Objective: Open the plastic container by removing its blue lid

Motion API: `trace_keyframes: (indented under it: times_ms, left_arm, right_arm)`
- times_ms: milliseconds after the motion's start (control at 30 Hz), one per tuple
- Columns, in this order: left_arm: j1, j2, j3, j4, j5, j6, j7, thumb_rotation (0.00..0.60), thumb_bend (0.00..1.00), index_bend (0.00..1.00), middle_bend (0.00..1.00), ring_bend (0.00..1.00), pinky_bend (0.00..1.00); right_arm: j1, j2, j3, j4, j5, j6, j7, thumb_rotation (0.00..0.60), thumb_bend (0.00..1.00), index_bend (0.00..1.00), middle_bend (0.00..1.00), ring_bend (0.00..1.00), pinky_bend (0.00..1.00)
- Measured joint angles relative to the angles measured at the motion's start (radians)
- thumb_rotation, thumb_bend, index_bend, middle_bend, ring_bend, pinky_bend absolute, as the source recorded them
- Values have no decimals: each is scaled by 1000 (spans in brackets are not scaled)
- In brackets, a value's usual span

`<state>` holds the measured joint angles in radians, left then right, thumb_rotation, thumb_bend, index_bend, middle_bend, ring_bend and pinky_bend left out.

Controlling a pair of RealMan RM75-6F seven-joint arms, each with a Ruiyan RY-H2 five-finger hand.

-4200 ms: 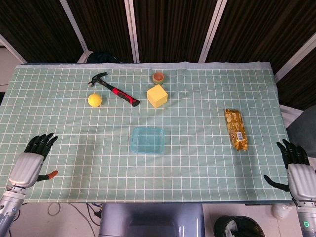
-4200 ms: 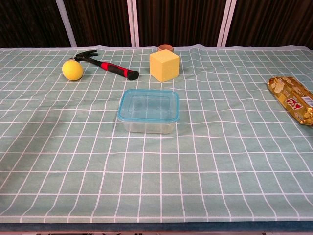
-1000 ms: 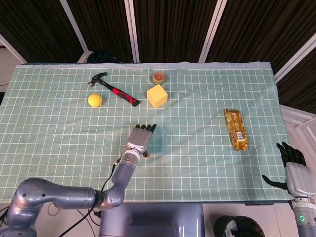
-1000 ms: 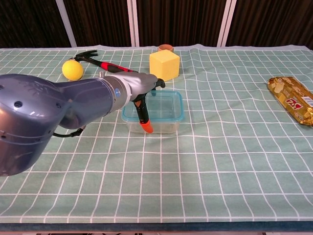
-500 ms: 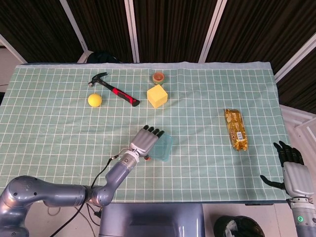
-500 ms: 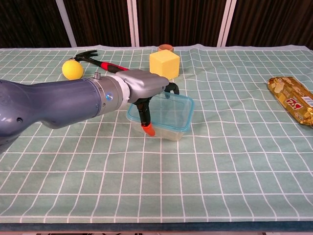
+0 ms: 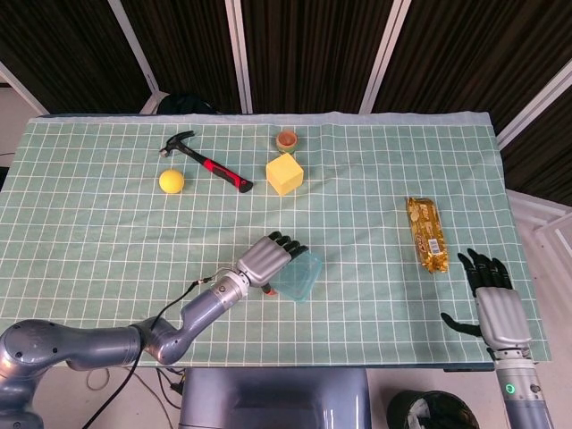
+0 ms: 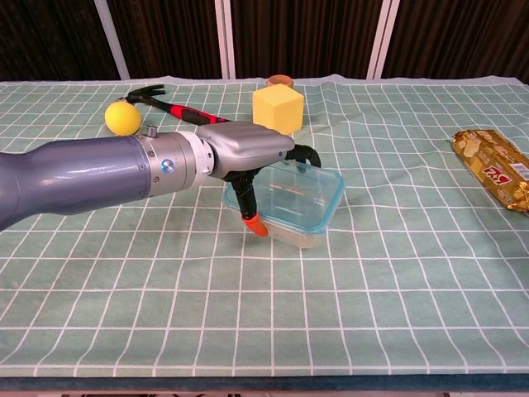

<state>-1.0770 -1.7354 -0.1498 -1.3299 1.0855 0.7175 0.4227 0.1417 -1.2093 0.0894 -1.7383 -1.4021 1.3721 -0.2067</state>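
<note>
The clear plastic container (image 7: 302, 276) (image 8: 303, 201) with its blue lid (image 8: 318, 188) on sits near the middle of the table, turned at an angle. My left hand (image 7: 271, 261) (image 8: 248, 154) grips it: the fingers (image 8: 302, 154) curl round the far side and the orange-tipped thumb (image 8: 255, 222) presses the near wall. The hand hides the lid's left part. My right hand (image 7: 493, 307) hovers open at the table's near right edge, seen only in the head view and holding nothing.
At the back stand a hammer (image 7: 206, 162) (image 8: 186, 112), a yellow ball (image 7: 172, 181) (image 8: 122, 117), a yellow cube (image 7: 284, 173) (image 8: 278, 110) and a small brown cup (image 7: 286, 139) (image 8: 280, 81). A gold snack pack (image 7: 427, 234) (image 8: 493, 169) lies on the right.
My left arm came in from the left edge and took hold of the container, which has slid right and nearer and turned. My right hand has moved inward over the table's corner.
</note>
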Motion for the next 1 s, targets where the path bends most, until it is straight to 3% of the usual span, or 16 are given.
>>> trace_keyframes:
  times_ms: [500,1000]
  left_arm:
    - [-10,-17,6,7,15,-7,-14,600,68,194,295,276,437]
    - [-11,-35,8,3,-19,-3,3,600,68,194,292,276,437]
  right_arm:
    - [121,-336,-1,-52,17,-103,-269,600,258,0,0,0,0]
    - [171,-483,30,-1,96,-120,-346,600,258,0,0,0,0]
